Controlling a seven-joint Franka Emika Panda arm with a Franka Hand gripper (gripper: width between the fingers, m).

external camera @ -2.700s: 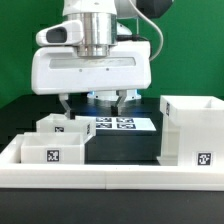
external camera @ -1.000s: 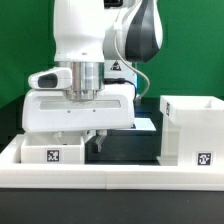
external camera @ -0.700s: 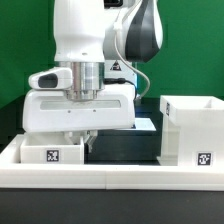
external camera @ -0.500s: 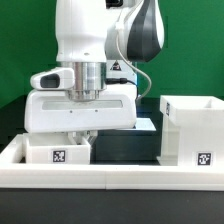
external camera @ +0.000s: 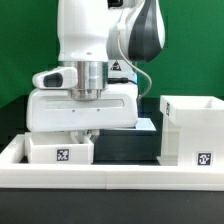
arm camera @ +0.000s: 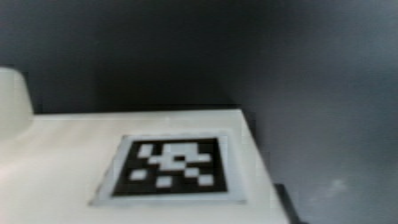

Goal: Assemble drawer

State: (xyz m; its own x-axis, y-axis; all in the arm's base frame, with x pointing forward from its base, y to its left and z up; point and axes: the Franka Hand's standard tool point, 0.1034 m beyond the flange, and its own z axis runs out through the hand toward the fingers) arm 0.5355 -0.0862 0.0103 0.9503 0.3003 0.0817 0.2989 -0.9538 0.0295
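On the black table (external camera: 120, 150) the small box (external camera: 60, 152) looks light, stiff and slick, best pinched by one wall; the jaws of the gripper (external camera: 82, 134) are closed on it.

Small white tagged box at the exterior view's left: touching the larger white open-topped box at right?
Apart. The exterior view shows a wide dark gap between the small white tagged box and the larger white open-topped box.

Exterior view bright, even, sharp; wrist view dim, blurred, perhaps defocused.
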